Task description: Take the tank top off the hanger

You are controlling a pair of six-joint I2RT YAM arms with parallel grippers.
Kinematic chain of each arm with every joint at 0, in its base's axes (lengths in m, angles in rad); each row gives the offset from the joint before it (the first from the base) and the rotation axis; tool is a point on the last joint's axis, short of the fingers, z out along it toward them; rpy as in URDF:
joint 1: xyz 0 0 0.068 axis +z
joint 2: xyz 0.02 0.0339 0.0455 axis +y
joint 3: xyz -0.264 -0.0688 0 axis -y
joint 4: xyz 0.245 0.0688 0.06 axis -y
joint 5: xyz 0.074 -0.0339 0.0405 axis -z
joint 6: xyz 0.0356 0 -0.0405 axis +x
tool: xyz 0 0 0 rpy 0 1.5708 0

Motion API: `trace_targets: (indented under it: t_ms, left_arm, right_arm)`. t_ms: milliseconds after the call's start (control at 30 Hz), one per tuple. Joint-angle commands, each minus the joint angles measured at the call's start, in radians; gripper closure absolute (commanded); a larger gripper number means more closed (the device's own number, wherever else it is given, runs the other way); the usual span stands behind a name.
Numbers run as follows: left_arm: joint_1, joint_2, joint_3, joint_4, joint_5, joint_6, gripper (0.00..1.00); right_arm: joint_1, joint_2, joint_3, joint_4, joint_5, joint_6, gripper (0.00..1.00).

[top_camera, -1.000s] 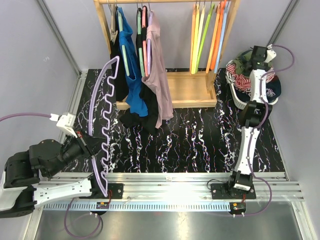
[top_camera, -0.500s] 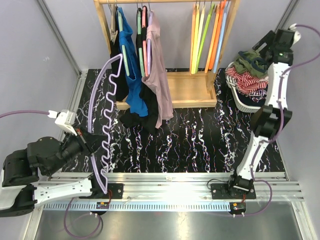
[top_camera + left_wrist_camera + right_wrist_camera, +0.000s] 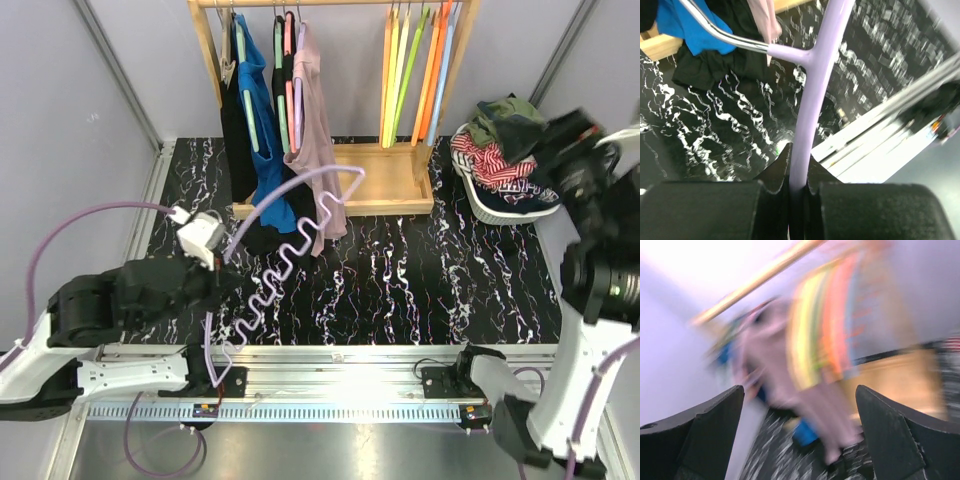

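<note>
Clamping the stem of the lavender hanger (image 3: 290, 250), our left end effector (image 3: 799, 156) is holding it over the marbled surface (image 3: 420, 280). Our right end effector (image 3: 799, 390) is gaping wide, gripping nothing. A green garment (image 3: 512, 115), possibly the tank top, is lying atop the basket (image 3: 490, 212).

Bright, even overhead light in the top view; glare flares off the aluminium rail (image 3: 340, 362). Right arm (image 3: 600, 270) smeared with motion. Right wrist view all blur, washed white up top. Left wrist: purple hanger (image 3: 812, 100) crisp, background streaked.
</note>
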Motion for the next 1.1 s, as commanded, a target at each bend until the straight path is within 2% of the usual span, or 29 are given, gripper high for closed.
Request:
trace_targets:
  t_ms: [0,100,167,233,300,367,533,600,700,833,967,1067]
  left_arm:
    - [-0.003,0.062,0.054,-0.026,0.110,0.100,1.00]
    - [-0.004,0.116,0.065,-0.104,0.195,0.151,1.00]
    - [-0.003,0.134,0.065,-0.131,0.262,0.162,1.00]
    - [-0.004,0.153,0.063,-0.173,0.302,0.162,1.00]
    - [-0.004,0.153,0.055,-0.213,0.356,0.168,1.00]
    - [-0.003,0.147,0.040,-0.237,0.413,0.175,1.00]
    - [-0.004,0.141,-0.015,-0.326,0.428,0.191,1.00]
    - [-0.004,0.136,-0.023,-0.328,0.431,0.194,1.00]
    - [-0.012,0.147,-0.034,-0.349,0.428,0.208,1.00]
    - [-0.059,0.168,-0.040,-0.346,0.445,0.221,1.00]
    - [-0.098,0.180,-0.044,-0.357,0.450,0.234,1.00]
    - [-0.107,0.182,-0.061,-0.359,0.445,0.246,1.00]
  right_arm:
    - [0.106,-0.014,-0.229,0.188,-0.594,0.158,0.00]
    - [0.196,-0.061,-0.361,0.246,-0.772,0.218,0.00]
    - [0.226,-0.095,-0.403,0.218,-0.781,0.184,0.00]
    - [0.321,-0.121,-0.461,0.216,-0.856,0.177,0.00]
    - [0.405,-0.130,-0.497,0.146,-0.892,0.134,0.00]
    - [0.457,-0.140,-0.509,0.019,-0.890,0.014,0.00]
    - [0.646,-0.147,-0.612,-0.063,-0.958,-0.041,0.00]
    - [0.684,-0.156,-0.642,-0.103,-0.985,-0.050,0.00]
    - [0.738,-0.181,-0.693,-0.045,-1.034,0.018,0.00]
    - [0.789,-0.170,-0.704,-0.088,-1.031,-0.003,0.02]
    - [0.810,-0.156,-0.710,-0.137,-1.021,-0.030,0.07]
    - [0.812,-0.153,-0.722,-0.138,-1.034,-0.032,0.16]
